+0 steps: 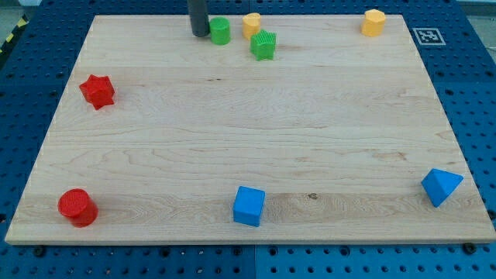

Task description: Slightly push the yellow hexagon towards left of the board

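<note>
The yellow hexagon (373,22) stands near the top right corner of the wooden board (248,147). My tip (199,35) rests on the board near the top edge, left of centre. It is far to the left of the hexagon and just left of a green cylinder (221,31), close to it or touching. A second yellow block (251,25), whose shape I cannot make out, stands right of the green cylinder. A ribbed green block (263,45) sits just below it.
A red star (97,91) lies near the left edge. A red cylinder (77,207) is at the bottom left corner. A blue cube (249,205) sits at the bottom middle and a blue triangular block (441,186) at the bottom right.
</note>
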Controlling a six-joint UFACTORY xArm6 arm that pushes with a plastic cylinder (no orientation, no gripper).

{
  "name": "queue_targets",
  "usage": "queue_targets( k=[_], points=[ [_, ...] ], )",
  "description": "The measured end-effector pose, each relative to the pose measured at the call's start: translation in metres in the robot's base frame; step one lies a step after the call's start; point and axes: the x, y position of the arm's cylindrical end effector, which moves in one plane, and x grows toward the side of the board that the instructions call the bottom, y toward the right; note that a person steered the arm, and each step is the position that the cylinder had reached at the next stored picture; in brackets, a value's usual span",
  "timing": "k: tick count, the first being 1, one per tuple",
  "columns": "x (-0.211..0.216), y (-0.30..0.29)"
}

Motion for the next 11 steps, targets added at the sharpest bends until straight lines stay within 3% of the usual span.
queue_targets(
  k=[1,2,3,4,5,6,7,9,11],
  points=[
    [0.001,0.008],
    [0.040,0.009],
    [0.083,0.054],
    [0.091,0.175],
    [0.088,0.286],
    [0.056,0.368],
    [-0.005,0.423],
    [-0.014,0.416],
    [-0.020,0.363]
  ],
)
